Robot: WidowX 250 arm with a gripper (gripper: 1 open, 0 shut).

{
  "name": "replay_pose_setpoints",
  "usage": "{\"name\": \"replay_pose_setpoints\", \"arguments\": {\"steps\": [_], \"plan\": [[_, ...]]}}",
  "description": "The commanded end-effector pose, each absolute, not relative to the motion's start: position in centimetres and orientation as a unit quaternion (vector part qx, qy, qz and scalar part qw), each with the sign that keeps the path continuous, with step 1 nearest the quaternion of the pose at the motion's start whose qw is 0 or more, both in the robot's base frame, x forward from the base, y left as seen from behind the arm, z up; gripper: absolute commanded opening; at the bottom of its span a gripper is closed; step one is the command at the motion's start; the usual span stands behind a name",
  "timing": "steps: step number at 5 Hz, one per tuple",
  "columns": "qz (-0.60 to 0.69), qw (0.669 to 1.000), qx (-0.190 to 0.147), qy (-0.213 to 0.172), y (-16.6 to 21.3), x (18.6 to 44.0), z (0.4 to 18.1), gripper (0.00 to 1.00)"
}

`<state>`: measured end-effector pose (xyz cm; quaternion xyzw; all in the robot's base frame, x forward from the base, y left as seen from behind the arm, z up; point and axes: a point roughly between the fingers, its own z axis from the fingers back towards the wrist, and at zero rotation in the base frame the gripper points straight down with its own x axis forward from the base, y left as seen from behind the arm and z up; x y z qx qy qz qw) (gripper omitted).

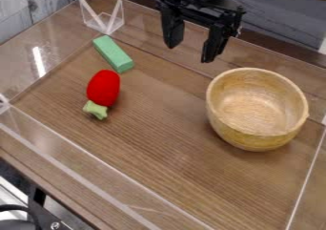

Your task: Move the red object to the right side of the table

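The black pincer (193,43) hangs above the far middle of the surface (166,157), pointing straight down with its fingers (212,45) spread wide and nothing between them, so it is released and carries no load. The red object (103,87) lies on the left half of the brown wood-grain surface, its light green leafy stub turned toward the near-left edge. Just beyond it, toward the far-left corner, lies a green block (112,52), set at an angle and close to the red object, though whether the two touch cannot be made out. A wooden bowl (257,107) stands upright on the right half, well apart from the red object and empty inside. Low clear acrylic walls (76,181) run along the edges of the surface. The pincer sits between the block and the bowl as seen here, touching neither.
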<state>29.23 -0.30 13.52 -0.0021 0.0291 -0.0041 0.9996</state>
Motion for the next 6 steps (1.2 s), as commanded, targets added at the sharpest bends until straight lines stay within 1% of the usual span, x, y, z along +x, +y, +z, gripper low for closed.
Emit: {"name": "replay_pose_setpoints", "arguments": {"steps": [1,2,4,5,6], "plan": [[-0.005,0.999,-0.003,0.043,0.5,28.9,13.5,1.00],[0.020,0.999,-0.001,0.037,3.3,28.1,14.2,1.00],[0.087,0.996,-0.002,0.011,10.4,25.8,14.3,1.00],[0.120,0.993,-0.006,0.008,13.1,24.0,13.4,1.00],[0.144,0.989,-0.019,0.005,13.6,23.0,12.3,1.00]]}}
